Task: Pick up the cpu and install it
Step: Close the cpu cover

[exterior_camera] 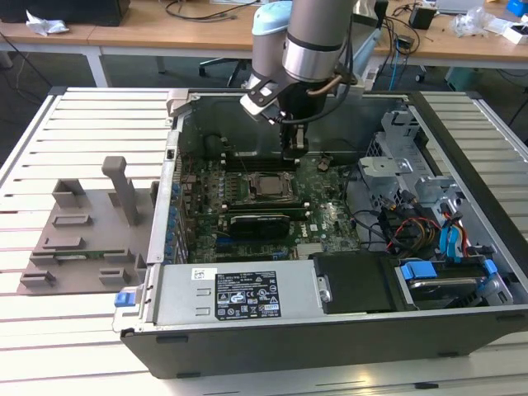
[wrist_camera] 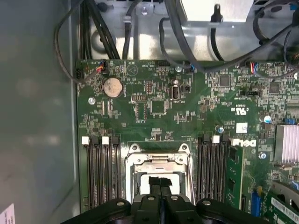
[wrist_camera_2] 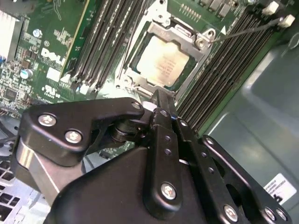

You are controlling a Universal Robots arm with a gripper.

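gripper point(wrist_camera: 160, 181) — fingers together, tips over cpu point(wrist_camera: 175, 185) in socket frame point(wrist_camera: 132, 163) | memory slots point(wrist_camera: 100, 172) flank it | coin battery point(wrist_camera: 112, 87) apart

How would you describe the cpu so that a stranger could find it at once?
Look inside the open computer case, at the green motherboard on its floor. Between two banks of black memory slots sits a metal socket frame; the cpu lies in it, the only flat silvery square there.

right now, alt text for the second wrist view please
A silvery cpu sits in its metal socket frame on a green motherboard, with memory slots on both sides. In the foreground the black pincer, shut, points its tip at the socket's near edge.
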